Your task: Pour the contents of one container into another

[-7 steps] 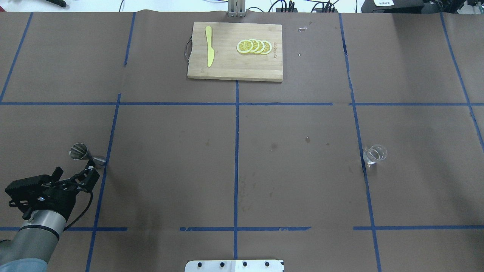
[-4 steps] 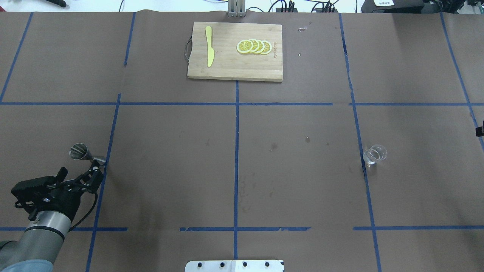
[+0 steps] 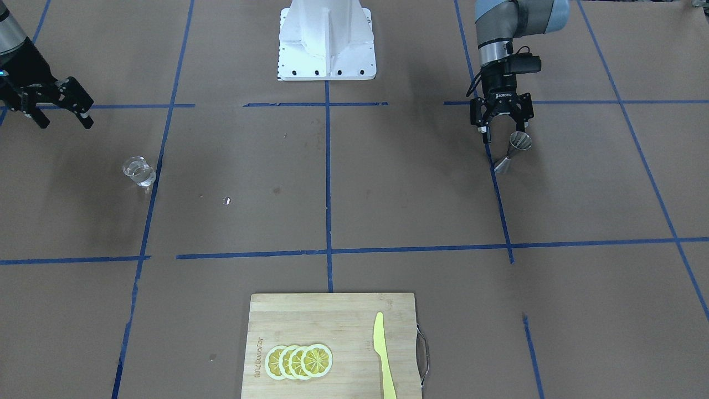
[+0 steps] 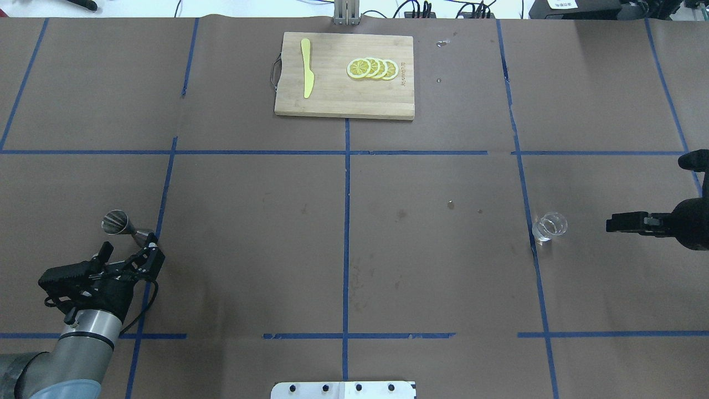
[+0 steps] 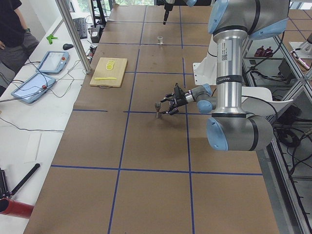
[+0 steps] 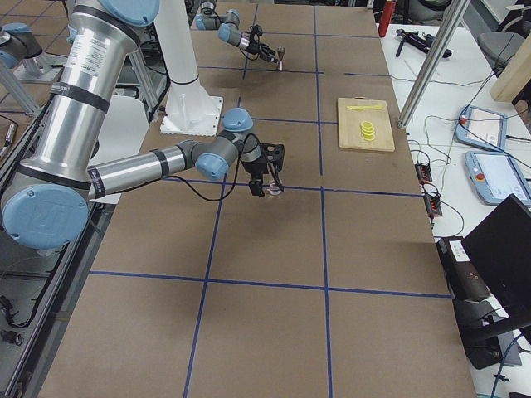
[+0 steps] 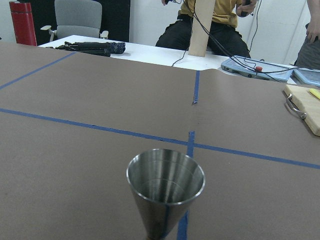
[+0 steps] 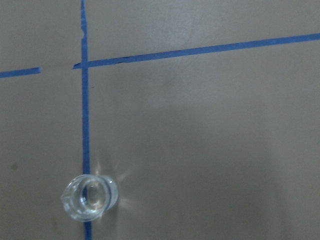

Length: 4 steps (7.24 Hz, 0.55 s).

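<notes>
A steel jigger (image 4: 119,223) stands upright on the brown table at the near left; it also shows as the jigger (image 3: 515,147) and fills the left wrist view as the jigger (image 7: 166,187). My left gripper (image 4: 130,253) is open just on the robot's side of it, not touching; the left gripper (image 3: 502,128) has its fingers spread. A small clear glass (image 4: 549,225) stands at the right, and the glass (image 8: 89,197) lies below my right wrist camera. My right gripper (image 3: 61,113) is open, a little off to the side of the glass (image 3: 138,170).
A wooden cutting board (image 4: 343,102) lies at the table's far middle with lemon slices (image 4: 372,68) and a yellow knife (image 4: 306,69). The robot base (image 3: 327,44) stands at the near middle. Blue tape lines cross the brown table.
The left gripper has shifted right, still beside the jigger. The right arm has come into the overhead view from the right edge, toward the glass.
</notes>
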{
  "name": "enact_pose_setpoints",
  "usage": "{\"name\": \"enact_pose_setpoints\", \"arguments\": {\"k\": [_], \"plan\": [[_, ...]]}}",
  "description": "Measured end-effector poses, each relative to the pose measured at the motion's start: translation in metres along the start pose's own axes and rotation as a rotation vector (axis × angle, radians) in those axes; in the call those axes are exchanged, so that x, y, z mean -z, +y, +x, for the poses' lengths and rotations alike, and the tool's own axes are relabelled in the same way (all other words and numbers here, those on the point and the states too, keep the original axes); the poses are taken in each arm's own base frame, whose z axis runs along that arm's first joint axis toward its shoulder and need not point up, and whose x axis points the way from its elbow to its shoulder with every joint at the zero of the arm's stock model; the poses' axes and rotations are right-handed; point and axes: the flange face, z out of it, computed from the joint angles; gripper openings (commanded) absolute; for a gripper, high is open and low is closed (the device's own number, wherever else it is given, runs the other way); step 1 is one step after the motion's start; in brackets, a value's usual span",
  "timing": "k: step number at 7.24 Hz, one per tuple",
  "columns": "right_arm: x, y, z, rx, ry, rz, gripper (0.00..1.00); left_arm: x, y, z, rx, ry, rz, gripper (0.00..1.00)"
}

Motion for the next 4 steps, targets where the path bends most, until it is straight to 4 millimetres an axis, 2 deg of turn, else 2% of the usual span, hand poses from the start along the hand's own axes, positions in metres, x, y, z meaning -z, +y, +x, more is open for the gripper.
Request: {"name": "enact_pose_setpoints", "arguments": {"k": [2,4], "plan": [[-0.004,0.016,-0.018,-0.008,-0.015,-0.015,1.0,-0.01,0.015,-0.006,-0.029,-0.011,0.017,0.82],[0.0,0.025,-0.027,-0.005,-0.028,-0.025,1.0,-0.017,0.024,-0.005,-0.038,-0.019,0.023,0.7]]}}
